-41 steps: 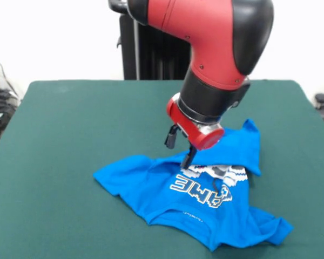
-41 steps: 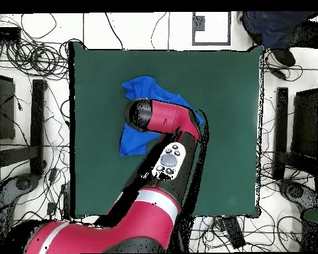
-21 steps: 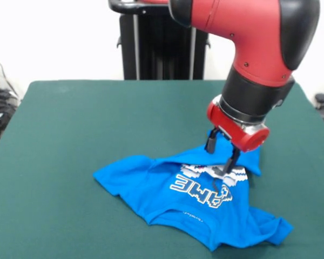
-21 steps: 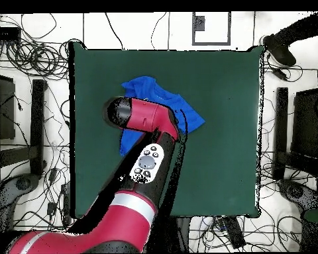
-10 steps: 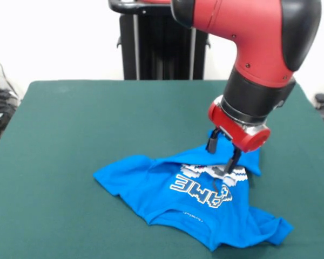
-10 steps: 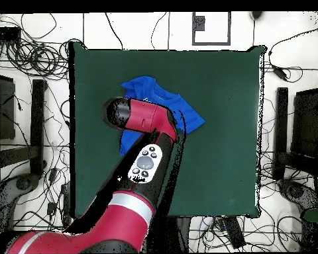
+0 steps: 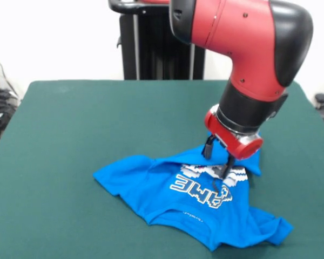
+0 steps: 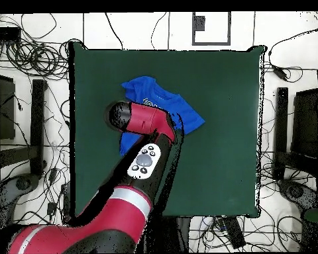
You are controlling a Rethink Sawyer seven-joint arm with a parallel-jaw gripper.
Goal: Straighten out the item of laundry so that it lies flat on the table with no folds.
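The blue T-shirt lies crumpled on the green table, near its front right in the front view. Its white print and lettering face up, and its lower part is folded over into a ridge. One sleeve bunches at the front right corner. My gripper is open and points down over the print, with its fingertips at the folded ridge. In the overhead view the shirt shows partly beyond the red arm, which hides the gripper.
The black pedestal stands at the table's far edge. Cables and black stands ring the table on the floor. Open green felt lies left of the shirt and behind it.
The arm has shifted a little to the left and lowered, bringing the gripper down closer onto the shirt's fold. The shirt has not visibly moved.
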